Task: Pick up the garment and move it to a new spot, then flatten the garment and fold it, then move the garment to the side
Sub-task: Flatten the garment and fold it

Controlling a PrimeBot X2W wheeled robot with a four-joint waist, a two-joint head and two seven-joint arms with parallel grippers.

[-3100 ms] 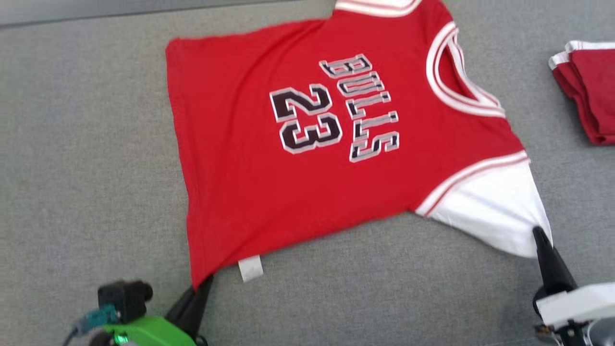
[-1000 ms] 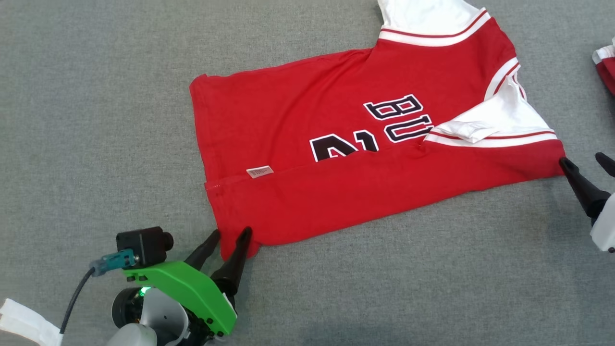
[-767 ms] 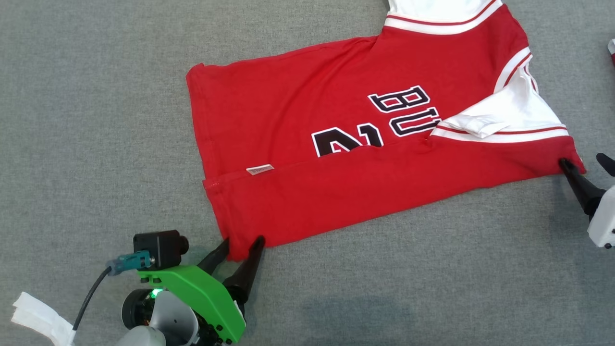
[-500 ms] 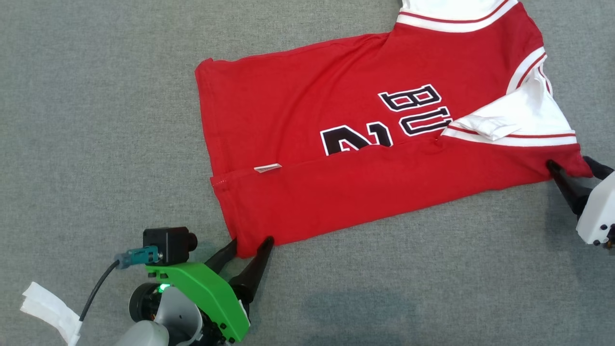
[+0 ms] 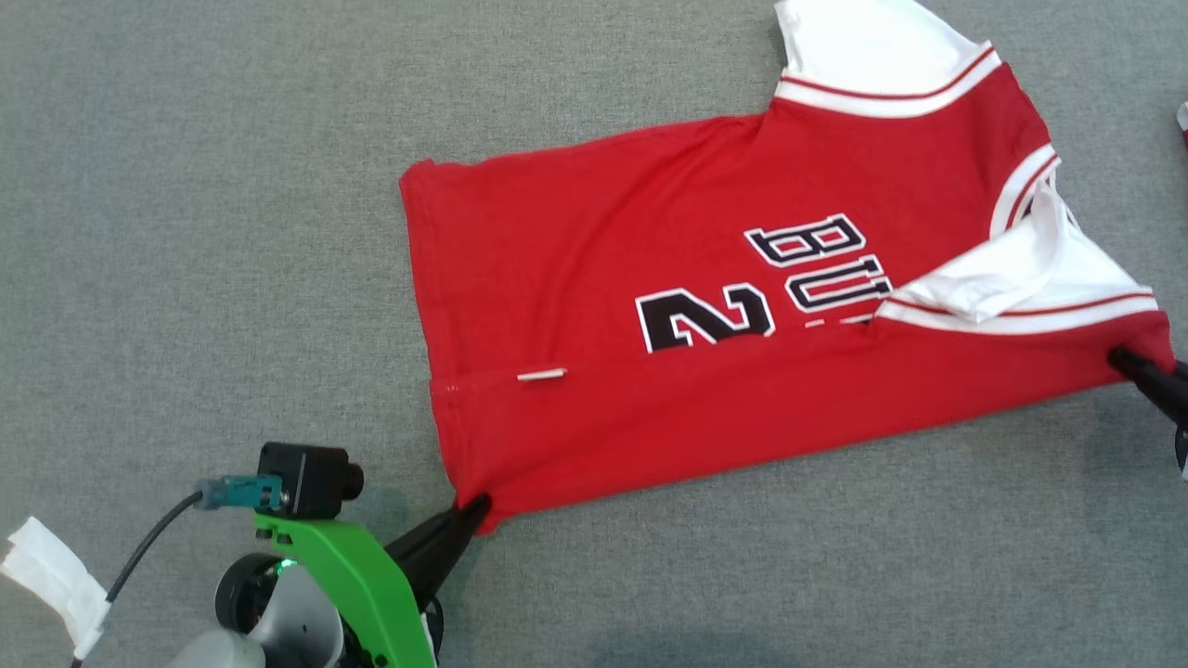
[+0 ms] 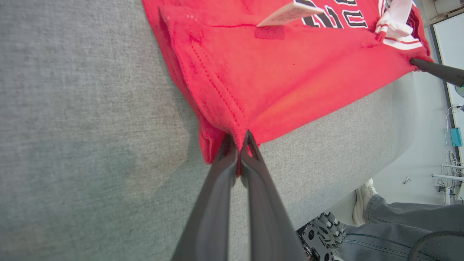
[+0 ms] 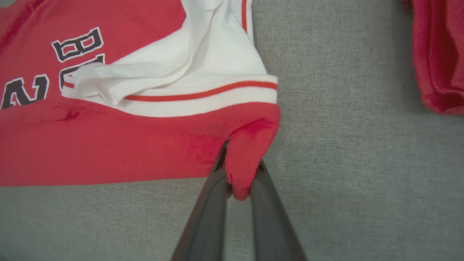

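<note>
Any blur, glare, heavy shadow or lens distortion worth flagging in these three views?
Head view: even light, sharp, soft shadow beside the left gripper. Left wrist view: wide-angle bending of the table edge, the jersey red glowing orange, oversaturated. Right wrist view: slightly soft, lettering fuzzy, no glare.

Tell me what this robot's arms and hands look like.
The left gripper and right gripper each end in two long, tapered dark fingers. The left wrist wears a bright green bracket carrying a small black camera with a teal plug and dark cable; a green light glows beneath, on a pale grey forearm.
</note>
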